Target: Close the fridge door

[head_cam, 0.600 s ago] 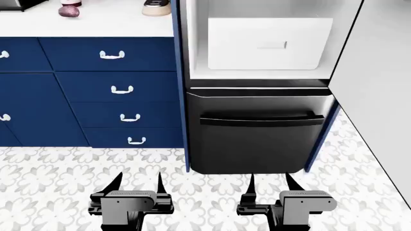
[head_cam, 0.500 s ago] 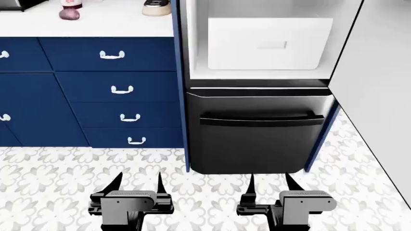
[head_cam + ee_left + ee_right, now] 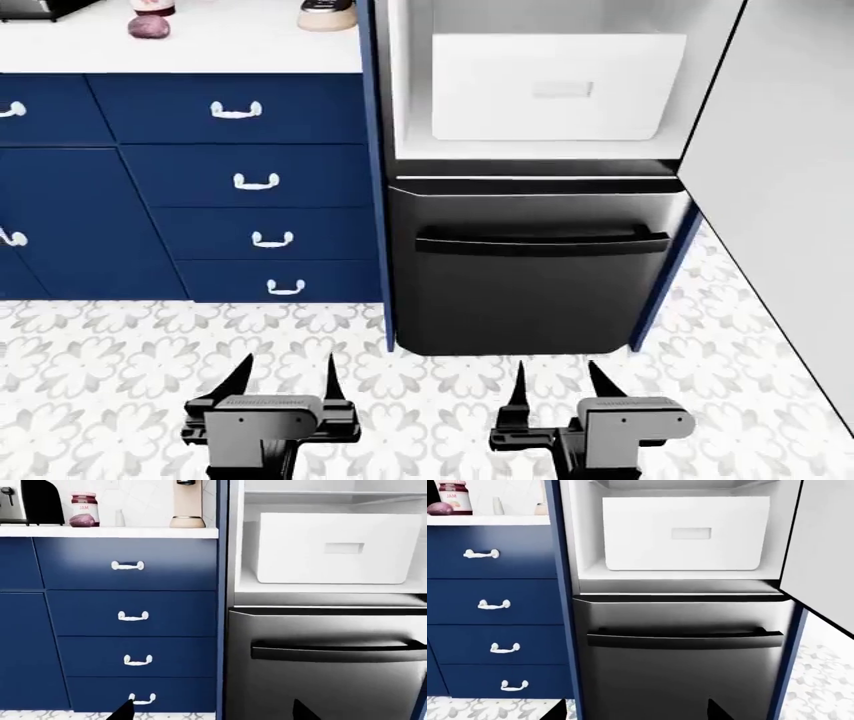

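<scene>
Before the open fridge, the fridge door (image 3: 787, 180) stood swung out at our right; left tool (image 3: 284, 378) and right tool (image 3: 558, 380) hung spread, empty, apparently backing away; next, reaching behind that panel.

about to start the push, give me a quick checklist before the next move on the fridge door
1. Fridge door open, needing closing: ok, it swings out on the right with its white inner face showing.
2. Doorway free of things sticking out: ok, the white bin sits back on its shelf.
3. Lower drawer shut: ok, it looks flush.
4. Right claw empty: ok, open over the floor.
5. Left claw empty: ok, open.
6. Contact with the door: not ok, neither claw touches it.
</scene>
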